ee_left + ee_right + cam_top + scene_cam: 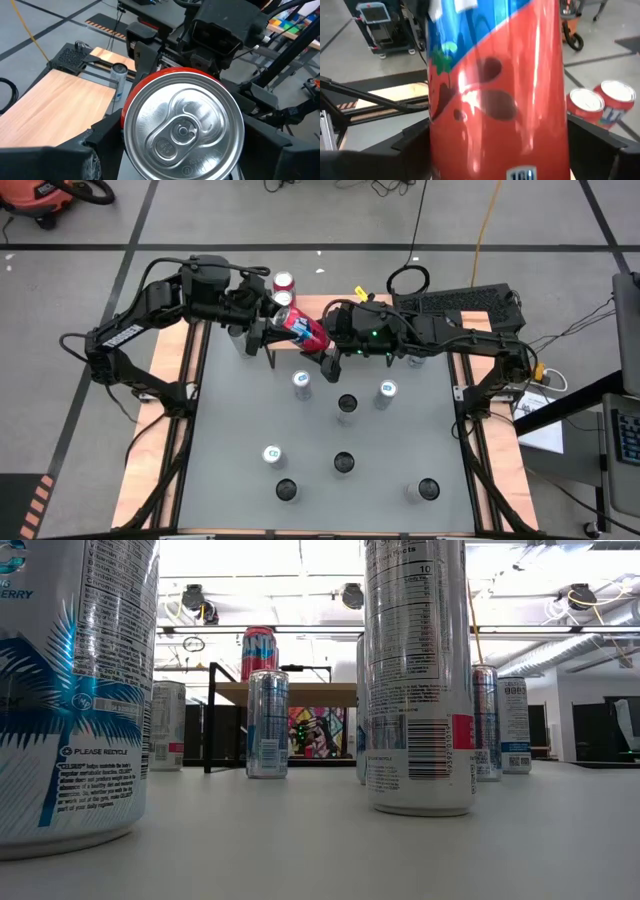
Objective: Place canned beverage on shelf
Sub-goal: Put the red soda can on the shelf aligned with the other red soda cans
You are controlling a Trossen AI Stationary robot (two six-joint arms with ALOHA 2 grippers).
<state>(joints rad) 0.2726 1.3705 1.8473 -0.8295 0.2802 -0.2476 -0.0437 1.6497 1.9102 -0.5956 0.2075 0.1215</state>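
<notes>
Red can (300,328) held tilted above the far middle of the surface (230,420), between both arms, just beside the shelf (320,305) where two red cans (283,288) already stand. Left claw (268,320) clamped on its top end, right claw (322,340) around its lower body, fingers spread, grip impossible to tell. Silver cans (344,406) upright, scattered across the near surface
</notes>
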